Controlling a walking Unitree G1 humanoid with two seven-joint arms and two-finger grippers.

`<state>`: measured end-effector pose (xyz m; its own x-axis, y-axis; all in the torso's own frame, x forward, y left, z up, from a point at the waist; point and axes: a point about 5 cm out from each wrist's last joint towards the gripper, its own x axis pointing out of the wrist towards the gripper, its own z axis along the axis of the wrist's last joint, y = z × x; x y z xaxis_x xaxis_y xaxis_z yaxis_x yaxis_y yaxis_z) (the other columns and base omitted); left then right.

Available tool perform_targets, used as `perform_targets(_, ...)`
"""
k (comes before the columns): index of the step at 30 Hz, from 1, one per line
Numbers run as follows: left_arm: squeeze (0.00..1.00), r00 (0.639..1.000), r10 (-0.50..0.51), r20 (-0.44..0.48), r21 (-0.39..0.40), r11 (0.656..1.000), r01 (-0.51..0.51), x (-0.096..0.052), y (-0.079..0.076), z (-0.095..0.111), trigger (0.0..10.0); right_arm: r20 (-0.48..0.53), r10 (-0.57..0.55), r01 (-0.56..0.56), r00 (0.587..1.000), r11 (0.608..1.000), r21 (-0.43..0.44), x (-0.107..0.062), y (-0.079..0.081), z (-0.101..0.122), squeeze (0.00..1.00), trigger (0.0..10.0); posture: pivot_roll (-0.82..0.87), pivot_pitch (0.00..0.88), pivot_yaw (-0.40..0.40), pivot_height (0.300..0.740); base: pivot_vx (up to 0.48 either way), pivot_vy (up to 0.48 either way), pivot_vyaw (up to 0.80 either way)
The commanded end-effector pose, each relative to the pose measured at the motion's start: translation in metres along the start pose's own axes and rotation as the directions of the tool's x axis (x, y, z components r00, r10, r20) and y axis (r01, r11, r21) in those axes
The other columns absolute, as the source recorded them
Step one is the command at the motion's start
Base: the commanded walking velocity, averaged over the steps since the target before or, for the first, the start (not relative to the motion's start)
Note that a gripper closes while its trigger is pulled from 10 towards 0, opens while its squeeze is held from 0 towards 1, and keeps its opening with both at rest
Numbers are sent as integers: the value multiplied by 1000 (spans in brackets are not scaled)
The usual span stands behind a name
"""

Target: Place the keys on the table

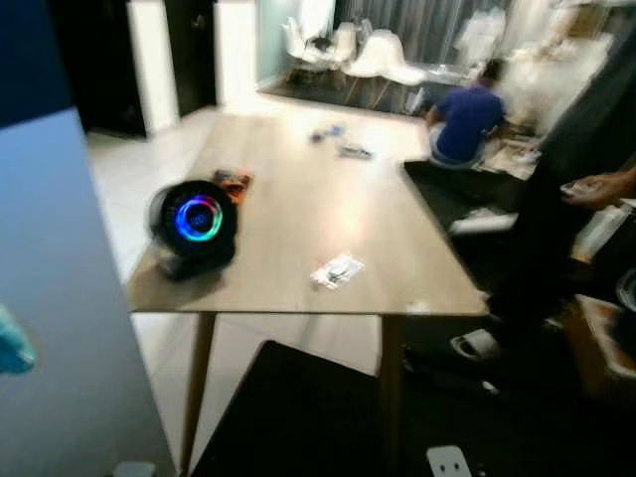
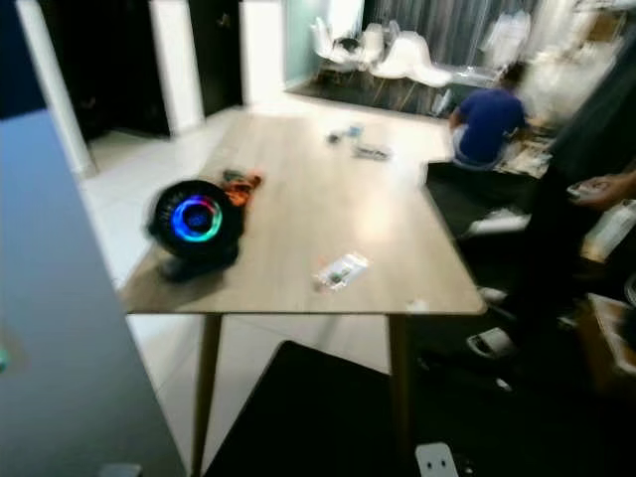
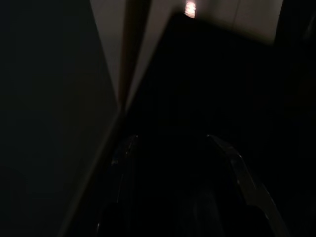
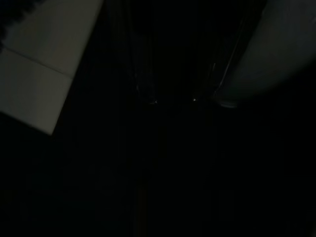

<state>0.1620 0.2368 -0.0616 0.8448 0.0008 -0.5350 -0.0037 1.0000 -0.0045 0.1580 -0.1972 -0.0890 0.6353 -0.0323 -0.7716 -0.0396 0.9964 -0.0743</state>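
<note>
- Standing ahead of the robot, a long light wooden table (image 1: 298, 214) runs away from the camera, its near edge carried on two slim legs.
- By the tabletop's near left corner sits a round black speaker (image 1: 194, 227) with a glowing blue and pink ring on its face.
- Just behind the speaker, along the left edge, lies a small orange and dark object (image 1: 235, 182), too blurred to name.
- Near the near edge, somewhat right of centre, lies a small pale glinting bundle (image 1: 337, 269); it may be the keys, though the blur leaves that uncertain.
- Toward the far end of the tabletop lie a few small blurred items (image 1: 341, 141), well apart from the bundle.
- Beyond the far right corner a person in a blue top (image 1: 467, 121) sits low with their back to the camera.
- At the right side another person's hand (image 1: 593, 189) reaches in, above dark clothing.
- White chairs (image 1: 373, 52) stand in the bright background past the table.
- A pale blue panel (image 1: 60, 298) rises close at the left, and a dark surface (image 1: 298, 417) spreads below the near edge.
- The left gripper (image 3: 182, 187) shows in its very dark wrist view, fingers apart, over a dark surface.
- The right gripper (image 4: 173, 101) shows in its dim wrist view; the two fingertips (image 4: 148, 98) stand apart with nothing seen between them.
</note>
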Motion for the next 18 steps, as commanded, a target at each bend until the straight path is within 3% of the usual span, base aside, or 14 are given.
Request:
perform_targets(1, 0, 999, 0, -46, -10, 1000, -1, -7, -1, -12, 10000, 32, 1, -1, 999, 1000, -17, 3, 0, 10, 0, 10000, 118, 54, -81, 740, 0, 0, 0)
perform_targets(18, 0, 999, 10, -42, -11, 1000, -11, -9, 0, -14, 10000, 54, 13, -11, 998, 1000, -28, 3, 1, 14, 0, 10000, 120, 58, -84, 740, 0, 0, 0)
